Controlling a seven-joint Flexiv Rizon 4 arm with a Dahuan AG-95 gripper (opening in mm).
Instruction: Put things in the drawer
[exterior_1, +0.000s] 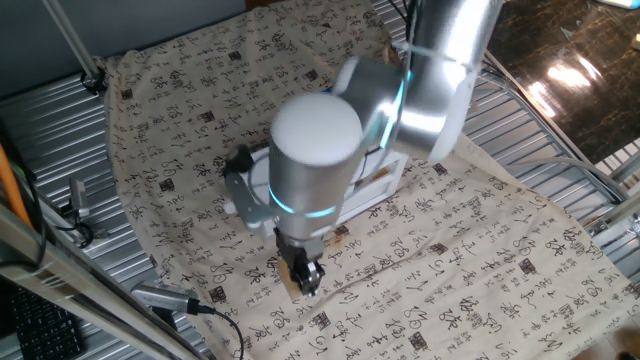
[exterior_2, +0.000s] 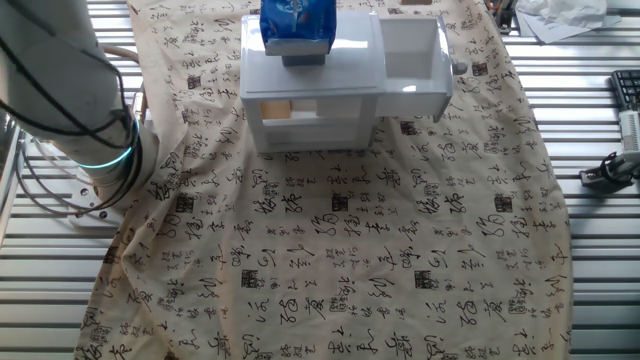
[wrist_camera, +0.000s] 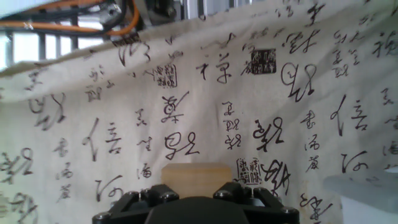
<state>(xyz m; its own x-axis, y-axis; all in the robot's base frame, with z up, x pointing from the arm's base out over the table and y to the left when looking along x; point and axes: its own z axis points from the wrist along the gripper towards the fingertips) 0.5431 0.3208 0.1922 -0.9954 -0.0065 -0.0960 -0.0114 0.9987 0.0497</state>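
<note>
End effector (exterior_1: 312, 277) low over calligraphy-print cloth (exterior_1: 480, 250) on tabletop, tan block (wrist_camera: 196, 173) at its fingertips; whether pinched, cannot tell. Upper white drawer (exterior_2: 415, 62) pulled out of cabinet (exterior_2: 310, 95); tissue pack (exterior_2: 296, 25) on top.

Two high opposing views share cloth (exterior_2: 330, 240); hand view close.

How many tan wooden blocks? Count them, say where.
1: the small tan wooden block is over the printed cloth at the tips of the pincer, whether held or not cannot tell; others may hide inside the white cabinet.
</note>
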